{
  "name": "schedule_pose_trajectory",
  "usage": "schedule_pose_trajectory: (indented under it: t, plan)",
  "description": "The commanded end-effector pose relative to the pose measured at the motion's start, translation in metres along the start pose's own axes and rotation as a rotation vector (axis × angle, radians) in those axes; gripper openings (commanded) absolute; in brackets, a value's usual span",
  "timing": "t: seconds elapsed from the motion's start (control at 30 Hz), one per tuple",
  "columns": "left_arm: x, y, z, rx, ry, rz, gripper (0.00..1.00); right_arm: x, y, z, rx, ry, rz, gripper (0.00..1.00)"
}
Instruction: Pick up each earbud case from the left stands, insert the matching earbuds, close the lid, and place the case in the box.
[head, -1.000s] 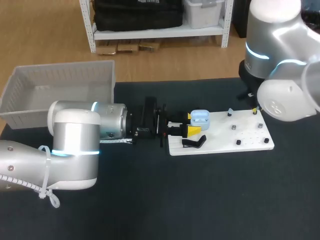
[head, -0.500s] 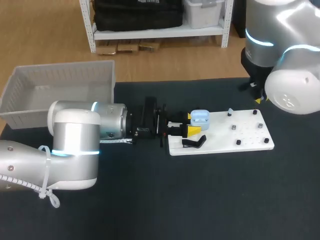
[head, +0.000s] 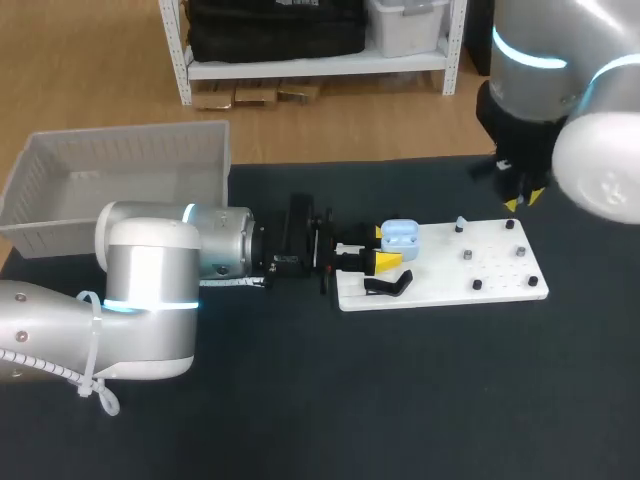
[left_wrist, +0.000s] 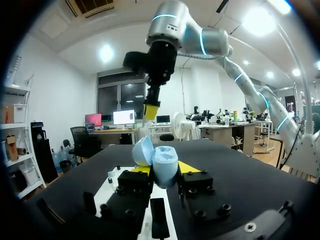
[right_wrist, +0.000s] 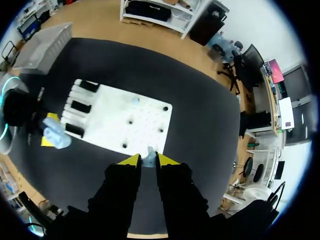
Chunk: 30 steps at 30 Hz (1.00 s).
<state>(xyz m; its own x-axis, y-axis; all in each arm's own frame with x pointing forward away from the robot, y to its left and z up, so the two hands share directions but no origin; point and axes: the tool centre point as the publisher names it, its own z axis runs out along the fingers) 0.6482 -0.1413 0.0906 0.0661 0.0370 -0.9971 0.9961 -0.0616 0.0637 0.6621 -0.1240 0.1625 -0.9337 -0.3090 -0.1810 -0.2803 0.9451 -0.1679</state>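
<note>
Holding entry: left hand clenched on pale blue case at the white board's left end; case upright, mouth up, lid open. Right hand above board, pinching small earbud; axis unclear.

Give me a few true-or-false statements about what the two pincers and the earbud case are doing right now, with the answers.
1. The left pincer holds the blue earbud case with its lid open. True.
2. The right pincer is empty. False: a small pale earbud is pinched between its yellow tips.
3. The earbud case already lies in the grey box. False: it is in the left pincer, at the edge of the white board.
4. The right pincer is raised clear of the white board. True.
</note>
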Motion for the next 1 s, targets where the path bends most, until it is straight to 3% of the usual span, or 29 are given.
schedule_pose_trajectory:
  t: [0.03,0.2,0.4,1.0]
  plan:
    - [0.001,-0.002,0.0,-0.006,-0.003,0.003,0.0,0.016,0.005,-0.027,-0.066,-0.016,-0.012,0.0]
    - [0.001,-0.002,0.0,-0.006,-0.003,0.003,0.0,0.031,0.034,-0.039,-0.162,-0.087,-0.041,0.0]
    - [0.001,-0.002,0.0,-0.006,-0.003,0.003,0.0,0.039,0.057,-0.037,-0.154,-0.063,-0.092,0.0]
    - [0.001,-0.002,0.0,-0.006,-0.003,0.003,0.0,0.045,0.056,-0.032,-0.126,-0.045,-0.098,0.0]
